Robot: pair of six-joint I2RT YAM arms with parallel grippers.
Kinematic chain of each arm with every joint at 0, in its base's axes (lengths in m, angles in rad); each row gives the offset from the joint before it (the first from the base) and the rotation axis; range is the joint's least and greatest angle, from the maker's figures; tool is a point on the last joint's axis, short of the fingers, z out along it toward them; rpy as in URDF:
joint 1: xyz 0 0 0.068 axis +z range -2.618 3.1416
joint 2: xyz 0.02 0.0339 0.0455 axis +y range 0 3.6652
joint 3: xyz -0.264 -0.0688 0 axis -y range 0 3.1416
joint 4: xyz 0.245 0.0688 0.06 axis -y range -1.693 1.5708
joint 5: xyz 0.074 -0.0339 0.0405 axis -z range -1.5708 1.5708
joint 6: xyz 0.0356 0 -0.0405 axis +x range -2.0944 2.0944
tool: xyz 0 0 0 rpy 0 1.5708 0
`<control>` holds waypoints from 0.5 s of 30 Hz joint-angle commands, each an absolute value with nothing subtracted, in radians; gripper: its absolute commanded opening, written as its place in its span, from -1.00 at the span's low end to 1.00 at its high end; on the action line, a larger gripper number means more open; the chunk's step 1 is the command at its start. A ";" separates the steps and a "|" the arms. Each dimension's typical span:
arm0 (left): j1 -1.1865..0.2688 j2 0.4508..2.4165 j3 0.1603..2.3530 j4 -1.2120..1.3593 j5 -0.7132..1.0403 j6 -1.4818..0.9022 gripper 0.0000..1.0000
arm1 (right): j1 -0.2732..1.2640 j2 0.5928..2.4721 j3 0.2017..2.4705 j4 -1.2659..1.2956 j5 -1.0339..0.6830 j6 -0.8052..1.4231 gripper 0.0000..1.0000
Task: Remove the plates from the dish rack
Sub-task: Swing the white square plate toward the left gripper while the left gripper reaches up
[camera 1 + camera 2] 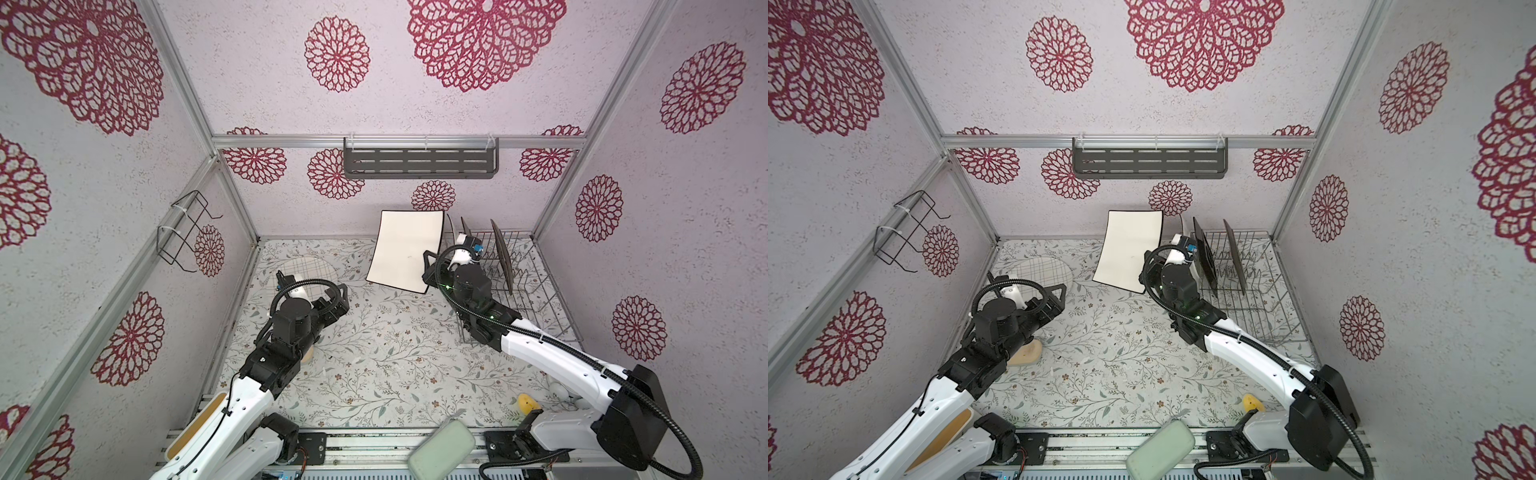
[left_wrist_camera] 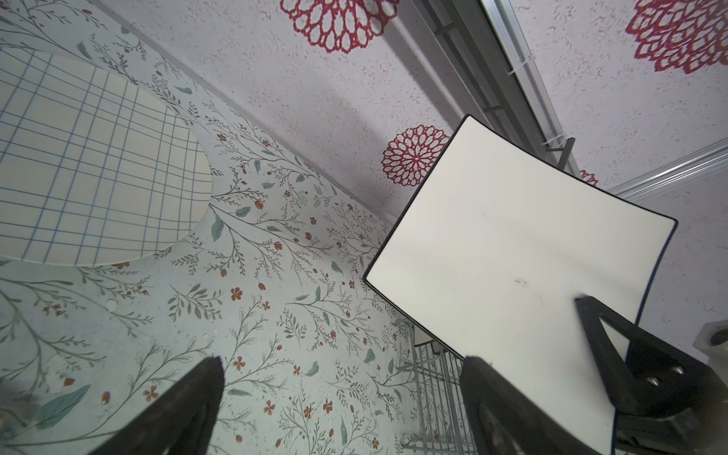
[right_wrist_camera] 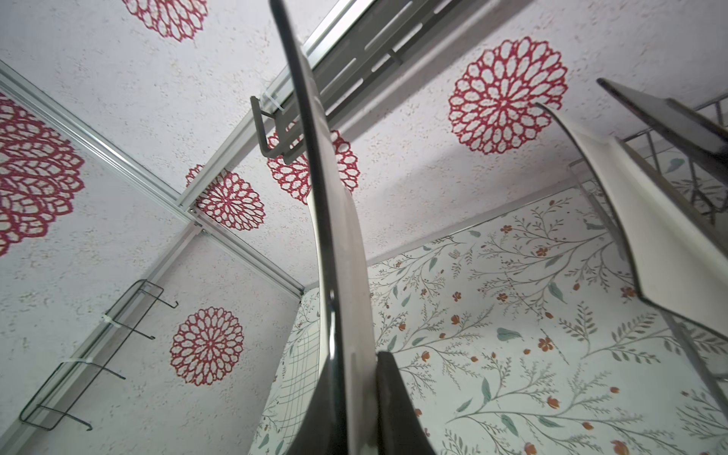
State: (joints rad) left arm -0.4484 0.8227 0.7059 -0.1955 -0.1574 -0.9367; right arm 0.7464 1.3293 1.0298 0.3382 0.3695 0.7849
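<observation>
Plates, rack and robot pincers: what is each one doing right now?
White plate, tilted in the air, gripped by the right pincer.
Grid plate, lying flat on the table.
Cream plate, on the table, half hidden under the left arm.
Dark plates, two standing upright in the dish rack.
Left pincer, open, empty.
Right pincer, shut on the white plate.

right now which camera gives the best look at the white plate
The left wrist view: the white plate fills much of it, face-on, black rim clear. Both top views show its face too, only smaller, part of one edge behind the right arm. The right wrist view sees it edge-on.
</observation>
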 commanded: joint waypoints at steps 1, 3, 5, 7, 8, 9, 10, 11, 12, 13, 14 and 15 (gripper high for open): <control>-0.440 0.800 0.694 -0.138 -0.125 -0.974 0.96 | 0.759 1.307 1.075 0.714 0.435 0.838 -1.00; -0.439 0.795 0.687 -0.125 -0.115 -0.987 0.96 | 0.765 1.327 1.071 0.753 0.436 0.847 -1.00; -0.438 0.790 0.678 -0.108 -0.102 -1.003 0.96 | 0.770 1.345 1.065 0.783 0.442 0.860 -1.00; -0.437 0.787 0.663 -0.080 -0.088 -1.022 0.96 | 0.773 1.361 1.062 0.810 0.442 0.870 -1.00; -0.434 0.785 0.649 -0.060 -0.080 -1.033 0.96 | 0.775 1.370 1.062 0.819 0.442 0.877 -1.00; -0.431 0.788 0.637 -0.035 -0.070 -1.046 0.96 | 0.776 1.376 1.062 0.828 0.440 0.880 -1.00; -0.427 0.790 0.628 -0.013 -0.060 -1.055 0.96 | 0.777 1.382 1.060 0.833 0.441 0.885 -1.00; -0.419 0.799 0.615 0.012 -0.046 -1.070 0.96 | 0.778 1.386 1.059 0.841 0.443 0.889 -1.00; -0.407 0.809 0.608 0.031 -0.024 -1.087 0.96 | 0.780 1.392 1.057 0.848 0.446 0.895 -1.00; -0.397 0.818 0.605 0.043 -0.003 -1.098 0.96 | 0.781 1.397 1.056 0.857 0.448 0.900 -1.00; -0.389 0.827 0.599 0.059 0.018 -1.107 0.96 | 0.782 1.401 1.055 0.867 0.449 0.903 -1.00; -0.387 0.833 0.594 0.077 0.033 -1.116 0.96 | 0.783 1.407 1.055 0.875 0.449 0.904 -1.00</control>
